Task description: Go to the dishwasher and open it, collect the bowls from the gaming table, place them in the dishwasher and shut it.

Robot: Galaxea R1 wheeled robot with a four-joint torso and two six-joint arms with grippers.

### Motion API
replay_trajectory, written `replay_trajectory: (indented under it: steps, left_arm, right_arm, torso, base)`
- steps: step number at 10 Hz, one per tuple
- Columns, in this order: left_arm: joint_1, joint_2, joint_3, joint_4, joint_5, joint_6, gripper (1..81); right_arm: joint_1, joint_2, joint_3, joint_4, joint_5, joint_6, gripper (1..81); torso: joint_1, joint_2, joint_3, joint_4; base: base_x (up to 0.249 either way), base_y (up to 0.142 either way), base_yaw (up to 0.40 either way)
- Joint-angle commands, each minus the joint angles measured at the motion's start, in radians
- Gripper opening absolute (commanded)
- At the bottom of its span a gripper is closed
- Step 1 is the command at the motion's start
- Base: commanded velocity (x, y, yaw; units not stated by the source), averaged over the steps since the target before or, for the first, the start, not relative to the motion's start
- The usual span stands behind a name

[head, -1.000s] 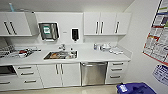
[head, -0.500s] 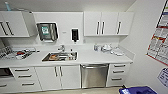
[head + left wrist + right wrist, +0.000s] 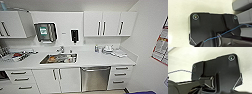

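Note:
The dishwasher (image 3: 95, 79) stands under the white counter, a little right of the middle of the head view. Its brushed steel front is shut, with the bar handle (image 3: 95, 68) across the top. It sits between the white doors below the sink and a stack of drawers. The left wrist view has my left arm's dark plate (image 3: 209, 27) over a pale floor, with a blue wire across it. My right arm's dark plate (image 3: 220, 72) shows in the right wrist view against a pale surface.
A steel sink (image 3: 59, 59) holding dishes is set in the counter (image 3: 100, 59), left of the dishwasher. A dish rack (image 3: 15, 55) stands far left. Drawers (image 3: 120, 77) flank the dishwasher's right. A wall with a poster (image 3: 161, 47) closes the right side.
The whole head view has shifted: the counter and dishwasher look slightly larger and lower, so the camera has come closer. The dishwasher front stays shut.

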Motion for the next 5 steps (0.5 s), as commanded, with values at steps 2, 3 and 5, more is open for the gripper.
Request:
replay_trajectory:
  steps: [2,3,5]
  left_arm:
    - [-0.044,-0.018,0.007,0.003,0.05,0.001,81.1]
    - [-0.044,-0.02,0.007,0.003,0.048,0.0,81.1]
    - [-0.044,-0.018,0.007,0.003,0.048,0.001,81.1]
  right_arm:
    - [0.048,-0.03,0.015,-0.005,-0.061,-0.003,81.1]
    - [0.047,-0.03,0.017,-0.005,-0.061,-0.003,81.1]
    - [0.048,-0.03,0.017,-0.005,-0.061,-0.003,81.1]
  torso:
    - [0.0,0.0,0.0,0.0]
    - [0.0,0.0,0.0,0.0]
    - [0.0,0.0,0.0,0.0]
  base:
    - [0.149,0.0,0.0]
    - [0.15,0.0,0.0]
    - [0.149,0.0,0.0]
